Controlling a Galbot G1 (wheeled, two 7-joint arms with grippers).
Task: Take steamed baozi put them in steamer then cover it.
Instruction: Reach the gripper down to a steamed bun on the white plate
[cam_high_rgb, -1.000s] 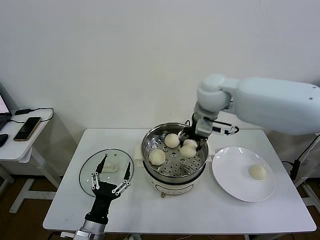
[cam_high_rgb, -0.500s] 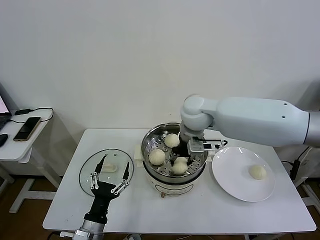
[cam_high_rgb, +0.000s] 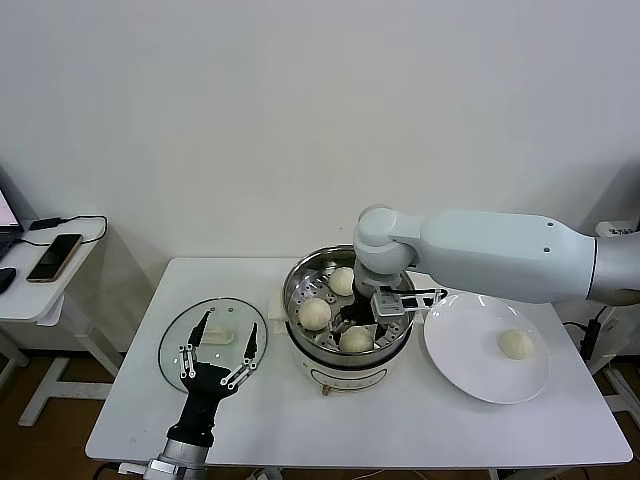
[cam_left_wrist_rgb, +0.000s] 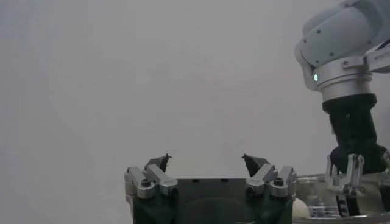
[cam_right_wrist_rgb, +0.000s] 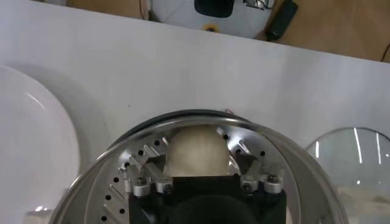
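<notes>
The steel steamer (cam_high_rgb: 304, 350) stands mid-table with three baozi on its perforated tray: one at the back (cam_high_rgb: 343, 281), one on the left (cam_high_rgb: 314, 314), one at the front (cam_high_rgb: 356, 340). My right gripper (cam_high_rgb: 360, 326) reaches down into the pot. In the right wrist view it (cam_right_wrist_rgb: 198, 163) is open, its fingers (cam_right_wrist_rgb: 242, 159) standing either side of the front baozi (cam_right_wrist_rgb: 198, 146), which rests on the tray. A fourth baozi (cam_high_rgb: 516, 344) lies on the white plate (cam_high_rgb: 465, 360). The glass cover (cam_high_rgb: 176, 338) lies flat at the left, and my left gripper (cam_high_rgb: 216, 352) hovers open above it.
The plate sits just right of the steamer. A side table at the far left holds a phone (cam_high_rgb: 55, 256) and cables. The left wrist view shows a bare wall and my right arm (cam_left_wrist_rgb: 347, 115) over the steamer rim (cam_left_wrist_rgb: 317, 213).
My right gripper carried a baozi from the back right of the pot down to the front of the tray and opened around it. The left arm has not moved.
</notes>
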